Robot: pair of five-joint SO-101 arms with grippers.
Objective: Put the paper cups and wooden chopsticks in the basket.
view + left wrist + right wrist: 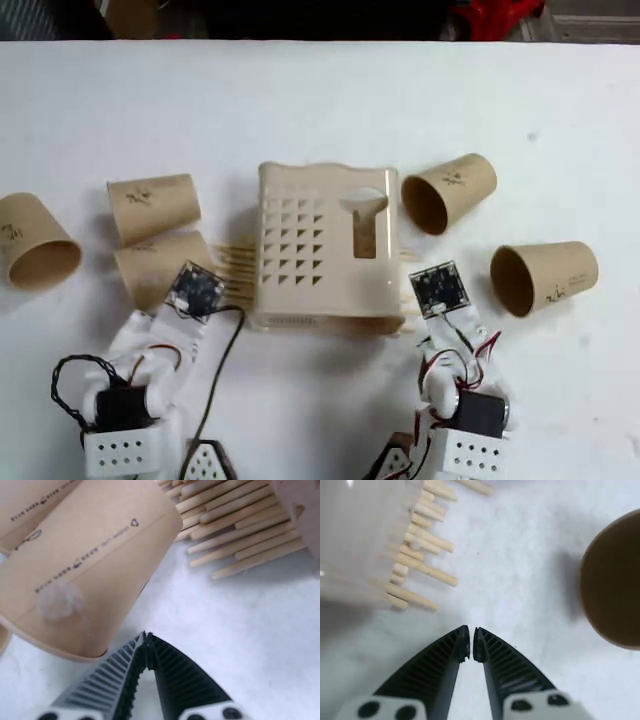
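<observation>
Left gripper [146, 647]: jaws together, empty, just beside tipped paper cup [90, 575]. Right gripper [470, 644]: jaws together, empty, near chopsticks [422, 570]. Basket [325, 245] mid-table [320, 100], resting on chopsticks. Other cups [448, 190] tipped at 2, 3 and 9 o'clock of basket.

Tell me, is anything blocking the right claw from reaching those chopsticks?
Only bare table lies between the right gripper and the chopsticks, but the basket rests over most of their length.
</observation>
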